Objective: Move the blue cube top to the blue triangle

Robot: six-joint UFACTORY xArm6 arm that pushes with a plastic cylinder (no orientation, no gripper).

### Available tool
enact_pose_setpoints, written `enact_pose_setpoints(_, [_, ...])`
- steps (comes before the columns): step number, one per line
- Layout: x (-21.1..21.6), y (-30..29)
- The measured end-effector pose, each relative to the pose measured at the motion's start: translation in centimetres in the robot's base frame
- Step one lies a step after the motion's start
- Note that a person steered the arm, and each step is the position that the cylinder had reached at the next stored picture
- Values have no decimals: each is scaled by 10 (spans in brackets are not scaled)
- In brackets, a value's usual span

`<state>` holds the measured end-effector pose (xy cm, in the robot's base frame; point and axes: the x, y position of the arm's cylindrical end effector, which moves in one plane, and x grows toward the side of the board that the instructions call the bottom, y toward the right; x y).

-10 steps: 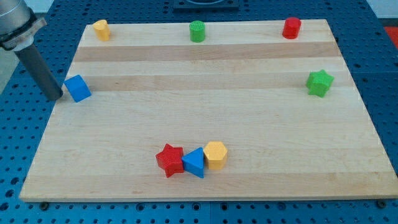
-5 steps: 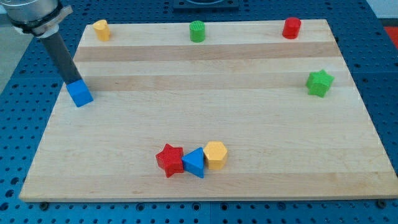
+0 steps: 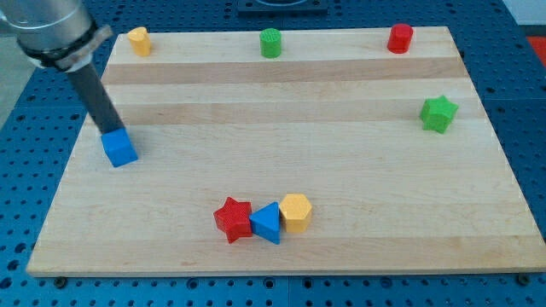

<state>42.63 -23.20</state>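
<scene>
The blue cube (image 3: pixel 120 148) lies on the wooden board (image 3: pixel 281 170) near its left edge. My tip (image 3: pixel 110 130) touches the cube's upper-left side; the dark rod slants up to the view's top left. The blue triangle (image 3: pixel 266 223) lies near the board's bottom middle, wedged between a red star (image 3: pixel 232 219) on its left and a yellow hexagon block (image 3: pixel 295 211) on its right. The cube is far to the left of and above the triangle.
A yellow block (image 3: pixel 138 40) sits at the board's top left, a green cylinder (image 3: pixel 270 42) at top middle, a red cylinder (image 3: pixel 399 37) at top right. A green star (image 3: pixel 438 113) lies near the right edge.
My tip moved from the cube's left to its upper-left side and pushed the blue cube down and to the right. The other blocks have not moved.
</scene>
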Motion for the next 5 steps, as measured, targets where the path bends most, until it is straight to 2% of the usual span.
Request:
enact_pose_setpoints(1, [2,36])
enact_pose_setpoints(2, [4,20])
enact_pose_setpoints(3, [4,-39])
enact_pose_setpoints(4, [11,-71])
enact_pose_setpoints(5, [26,-48])
